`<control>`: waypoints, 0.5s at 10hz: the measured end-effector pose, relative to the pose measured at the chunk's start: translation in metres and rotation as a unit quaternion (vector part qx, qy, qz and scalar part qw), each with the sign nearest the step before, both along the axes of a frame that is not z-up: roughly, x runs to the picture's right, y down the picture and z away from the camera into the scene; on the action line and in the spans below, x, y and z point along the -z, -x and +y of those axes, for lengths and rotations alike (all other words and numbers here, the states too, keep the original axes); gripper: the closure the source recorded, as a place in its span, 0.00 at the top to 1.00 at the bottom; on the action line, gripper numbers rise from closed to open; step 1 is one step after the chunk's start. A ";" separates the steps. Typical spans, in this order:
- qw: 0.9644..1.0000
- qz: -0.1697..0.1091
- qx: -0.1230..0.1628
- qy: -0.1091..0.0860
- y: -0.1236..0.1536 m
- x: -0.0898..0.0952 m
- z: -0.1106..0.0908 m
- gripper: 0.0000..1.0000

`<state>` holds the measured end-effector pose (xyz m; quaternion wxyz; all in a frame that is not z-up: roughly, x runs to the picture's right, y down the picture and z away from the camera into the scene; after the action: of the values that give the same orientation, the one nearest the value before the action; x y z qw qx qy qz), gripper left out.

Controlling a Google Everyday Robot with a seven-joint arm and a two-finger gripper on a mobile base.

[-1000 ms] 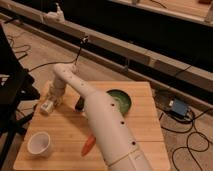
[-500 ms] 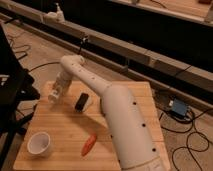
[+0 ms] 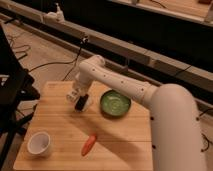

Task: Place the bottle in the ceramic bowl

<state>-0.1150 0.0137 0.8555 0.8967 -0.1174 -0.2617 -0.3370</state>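
the arm reaches in from the right and the gripper (image 3: 76,96) sits over the far left part of the wooden table (image 3: 60,125). the white bottle (image 3: 72,94) is right at its tip, left of the green ceramic bowl (image 3: 115,103) and not in it. honestly can't tell if it's clamped on the bottle or loose. a black-and-white block (image 3: 83,104) is just beside it. a white cup (image 3: 40,143) sits near left, and an orange-red thing (image 3: 89,144) lies near the middle.

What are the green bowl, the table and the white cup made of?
The green bowl looks like glazed ceramic, it shines. The table looks wooden: pale planks with seams. The white cup is smooth, ceramic or plastic, hard to tell. The gripper hangs just left of the bowl.
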 end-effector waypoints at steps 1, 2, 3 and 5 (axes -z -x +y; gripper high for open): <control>0.999 0.025 -0.020 0.006 -0.026 0.012 0.012 0.00; 0.998 0.043 -0.034 0.011 -0.044 0.019 0.020 0.00; 0.997 0.063 -0.047 0.016 -0.063 0.028 0.025 0.00; 0.992 0.105 -0.067 0.027 -0.100 0.043 0.030 0.00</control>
<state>-0.0148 0.0441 0.8123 0.9362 -0.1585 -0.1823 -0.2553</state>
